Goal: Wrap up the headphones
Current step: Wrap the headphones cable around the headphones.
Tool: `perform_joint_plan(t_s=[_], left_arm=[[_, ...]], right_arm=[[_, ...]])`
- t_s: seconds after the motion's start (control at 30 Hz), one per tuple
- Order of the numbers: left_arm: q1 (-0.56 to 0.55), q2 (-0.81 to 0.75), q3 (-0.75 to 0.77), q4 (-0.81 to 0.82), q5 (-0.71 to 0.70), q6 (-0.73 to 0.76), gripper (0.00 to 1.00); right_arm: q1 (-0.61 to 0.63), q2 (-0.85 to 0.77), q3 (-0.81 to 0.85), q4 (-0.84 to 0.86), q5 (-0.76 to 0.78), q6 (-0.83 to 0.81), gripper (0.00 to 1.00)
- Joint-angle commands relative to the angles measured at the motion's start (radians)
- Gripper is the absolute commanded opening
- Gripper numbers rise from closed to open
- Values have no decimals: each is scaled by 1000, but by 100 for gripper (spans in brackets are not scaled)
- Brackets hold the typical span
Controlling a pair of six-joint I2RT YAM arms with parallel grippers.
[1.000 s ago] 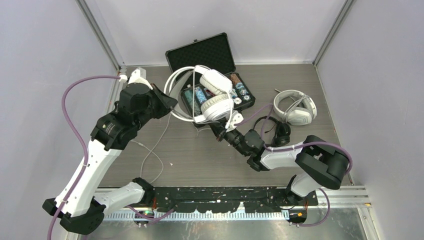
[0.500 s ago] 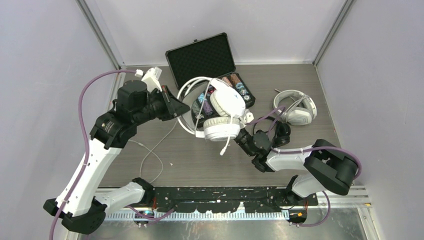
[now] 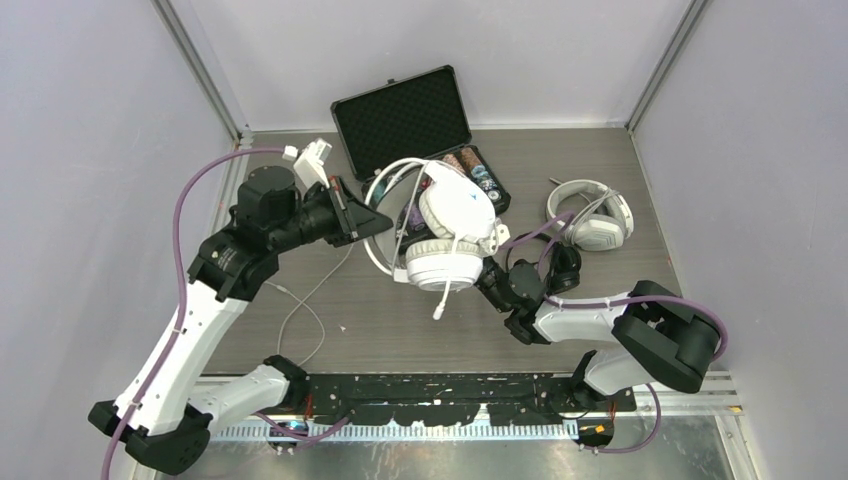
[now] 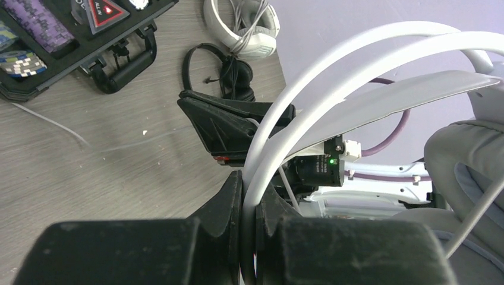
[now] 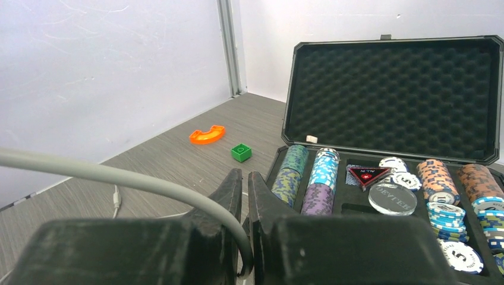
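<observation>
The bulky white-grey headphones (image 3: 450, 225) hang in the air over the middle of the table, with the mic boom pointing down. My left gripper (image 3: 375, 222) is shut on their white headband (image 4: 333, 65), which runs between the jaws of this gripper (image 4: 249, 196). My right gripper (image 3: 490, 278) sits just right of and below the ear cups. Its jaws stand almost together on a grey cord (image 5: 119, 175) that curves down between them in the right wrist view (image 5: 245, 184). A slim black pair (image 3: 560, 265) and a white round-cup pair (image 3: 592, 215) lie at the right.
An open black case (image 3: 400, 110) of poker chips stands at the back, right behind the held headphones. A thin white cord (image 3: 300, 310) trails across the table at the left. An orange curved piece (image 5: 207, 135) and a green brick (image 5: 241, 152) lie near the wall.
My left gripper has swung right, carrying the white-grey headphones away from the case toward the table's middle. My right gripper has barely moved.
</observation>
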Motion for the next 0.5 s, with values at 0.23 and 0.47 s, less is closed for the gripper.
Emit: perform_joint_plan(t_s=[0.23,0.47], left_arm=[[117,92,106,-73,503,415,0],[120,160,124,-173,601,794,0]], right_arm=[[-43,-176,8,-189,-117,82,8],[-47,-329,53,-553,-307,206,6]])
